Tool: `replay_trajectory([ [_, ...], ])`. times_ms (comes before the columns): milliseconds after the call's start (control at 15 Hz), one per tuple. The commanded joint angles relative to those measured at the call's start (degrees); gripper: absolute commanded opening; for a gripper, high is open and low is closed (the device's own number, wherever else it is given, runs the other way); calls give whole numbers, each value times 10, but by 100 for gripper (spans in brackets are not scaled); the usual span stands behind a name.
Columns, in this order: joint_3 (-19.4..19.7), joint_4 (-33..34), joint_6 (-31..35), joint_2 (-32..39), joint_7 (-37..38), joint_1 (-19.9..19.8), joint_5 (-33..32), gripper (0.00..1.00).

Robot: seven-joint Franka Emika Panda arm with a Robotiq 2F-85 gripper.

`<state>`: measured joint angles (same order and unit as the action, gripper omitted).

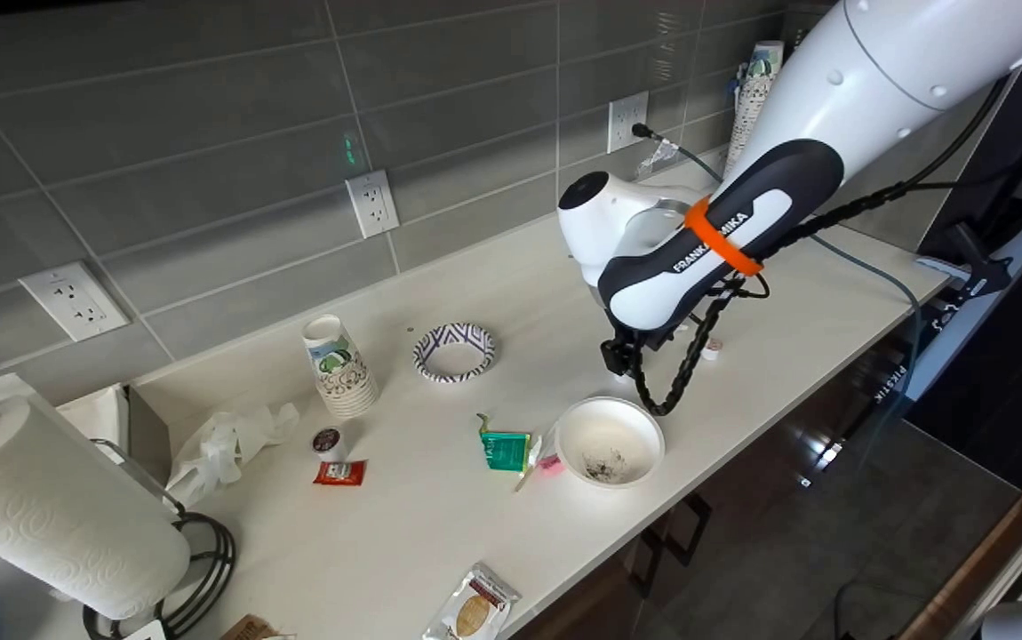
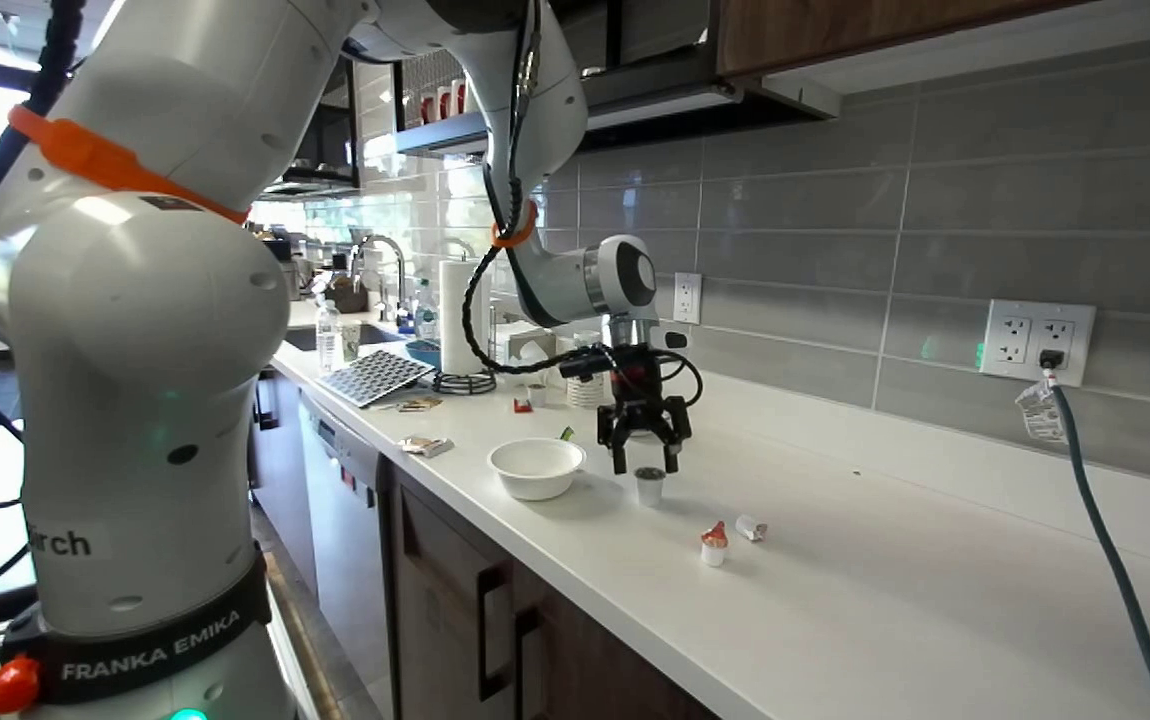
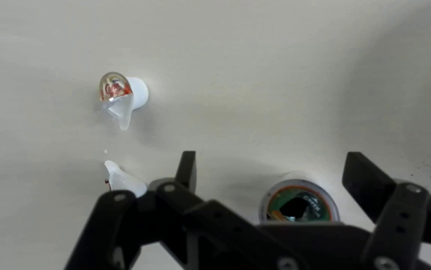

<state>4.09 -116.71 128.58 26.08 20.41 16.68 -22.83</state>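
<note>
In an exterior view, the camera looks down from above the long white countertop toward the grey tiled wall at eleven o'clock. In an exterior view, it faces lengthwise along the countertop, the robot arm's bulky white base close at nine o'clock. Both share the round white bowl. The wrist view looks straight down, close above the small pale plastic pod with a torn green lid, between four and five o'clock.
</note>
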Motion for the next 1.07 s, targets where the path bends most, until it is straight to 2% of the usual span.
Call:
replay_trajectory([
  [0,-9,35,-11,29,31,-12,11,100],
  [1000,-24,178,-106,123,8,-26,55,100],
])
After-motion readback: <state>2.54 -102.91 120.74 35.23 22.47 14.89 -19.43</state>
